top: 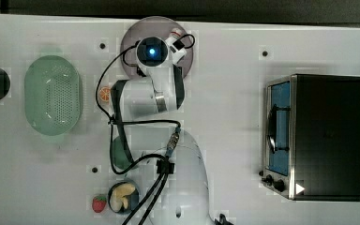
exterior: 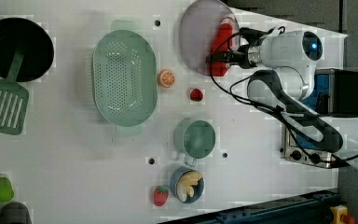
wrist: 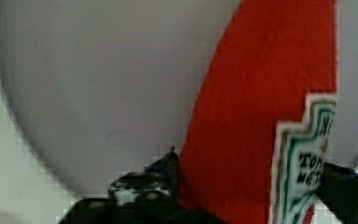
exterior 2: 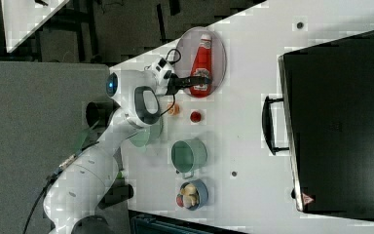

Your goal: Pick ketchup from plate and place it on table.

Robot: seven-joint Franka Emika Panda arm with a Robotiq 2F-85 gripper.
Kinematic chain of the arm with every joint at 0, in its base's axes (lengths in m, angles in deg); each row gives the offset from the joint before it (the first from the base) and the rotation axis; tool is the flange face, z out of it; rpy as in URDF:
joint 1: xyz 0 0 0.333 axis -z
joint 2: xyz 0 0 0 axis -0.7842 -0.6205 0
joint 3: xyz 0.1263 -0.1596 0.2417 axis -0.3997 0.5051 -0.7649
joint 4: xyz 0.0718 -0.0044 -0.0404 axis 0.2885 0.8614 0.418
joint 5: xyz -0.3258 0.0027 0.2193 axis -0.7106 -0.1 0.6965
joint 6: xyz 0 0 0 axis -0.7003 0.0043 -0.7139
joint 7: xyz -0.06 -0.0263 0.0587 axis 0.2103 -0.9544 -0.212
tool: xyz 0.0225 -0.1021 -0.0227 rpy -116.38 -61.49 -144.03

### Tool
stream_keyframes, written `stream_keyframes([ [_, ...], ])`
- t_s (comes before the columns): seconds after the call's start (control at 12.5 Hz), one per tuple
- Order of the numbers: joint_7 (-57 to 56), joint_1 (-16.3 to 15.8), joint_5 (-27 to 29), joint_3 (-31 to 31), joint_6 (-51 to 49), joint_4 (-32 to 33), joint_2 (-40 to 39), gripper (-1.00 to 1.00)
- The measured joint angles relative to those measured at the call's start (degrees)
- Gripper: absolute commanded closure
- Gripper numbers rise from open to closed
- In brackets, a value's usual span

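Your white table (top: 225, 117) spans nearly the whole top view, with the black toaster oven (top: 326, 136) at the right of the frame. The green perforated basket (exterior: 125, 77) sits upper left of centre in the left view. The pale lilac plate (exterior 2: 219, 48) lies at upper centre of the right view, near the table's far edge. Lying flat on that plate is the ketchup (exterior 2: 202, 66), with its whitish cap pointing toward the top of the frame.

Your gripper (exterior 2: 200, 79) is down over the bottle's lower body. In the wrist view the two dark fingers (wrist: 161, 179) stand one on each side of the red bottle, the near one right against its edge; you cannot tell from this whether they are pinching it yet or merely straddling it. The bottle rests on the plate.
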Motion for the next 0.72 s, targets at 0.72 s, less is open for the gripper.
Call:
stream_keyframes([
  [0.72,-0.6,-0.2,0.2,0.6,1.1,-0.1,1.4,-0.21],
])
